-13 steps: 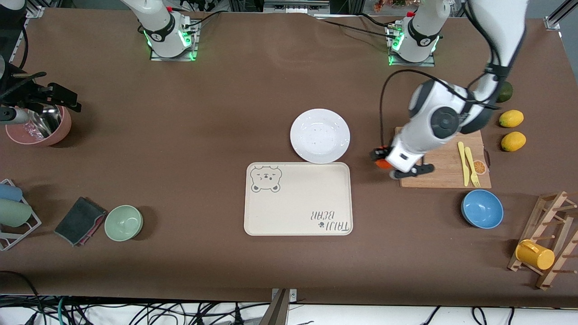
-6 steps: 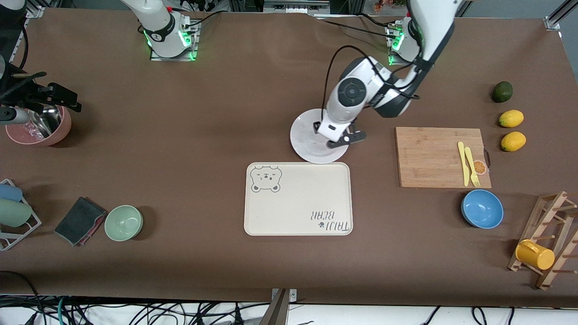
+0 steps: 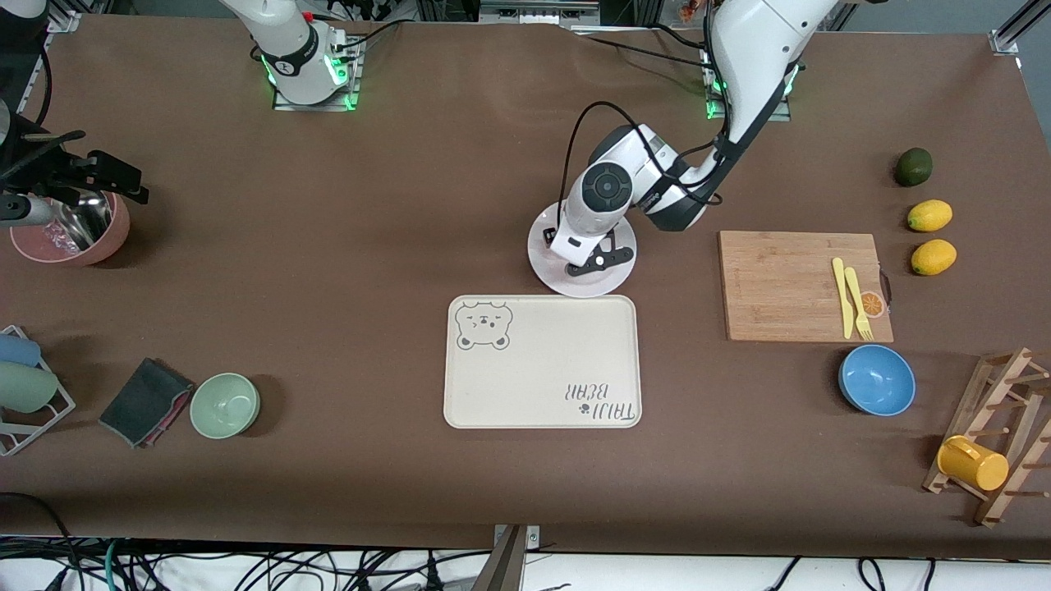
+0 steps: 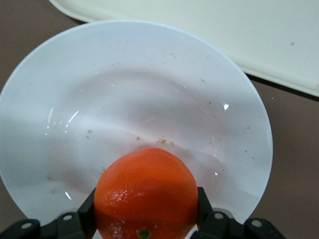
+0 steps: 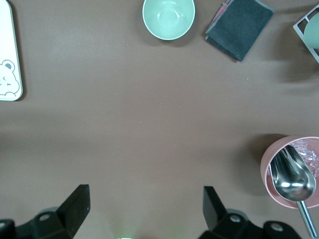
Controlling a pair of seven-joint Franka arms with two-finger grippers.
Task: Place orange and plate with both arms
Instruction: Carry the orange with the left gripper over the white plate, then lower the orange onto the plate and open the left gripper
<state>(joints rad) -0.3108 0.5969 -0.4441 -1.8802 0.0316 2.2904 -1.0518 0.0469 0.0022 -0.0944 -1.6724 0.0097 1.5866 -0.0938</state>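
Left gripper (image 4: 146, 219): clamped on the orange (image 4: 146, 193), one dark finger (image 4: 205, 209) pressed to each side of the fruit; positioned over the plate (image 3: 608, 283).
Orange: held in the left gripper just above the plate's inner surface; whether it touches the plate cannot be told. In the front view it is hidden by the left wrist.
Plate: white, round, resting on the brown table (image 3: 394, 213), its edge just beside the cream tray (image 3: 542, 361) and farther from the front camera than the tray. Small crumbs or specks show on its surface.
Left arm: reaches from its base down to the plate at mid-table.
Right gripper (image 5: 144, 209): fingers spread wide, nothing between them; raised over bare table near the pink bowl (image 5: 294, 172) holding a metal scoop (image 5: 293, 181).
Right arm: waiting.
Surroundings: green bowl (image 5: 168, 18) and dark cloth (image 5: 239, 24) lie toward the right arm's end.
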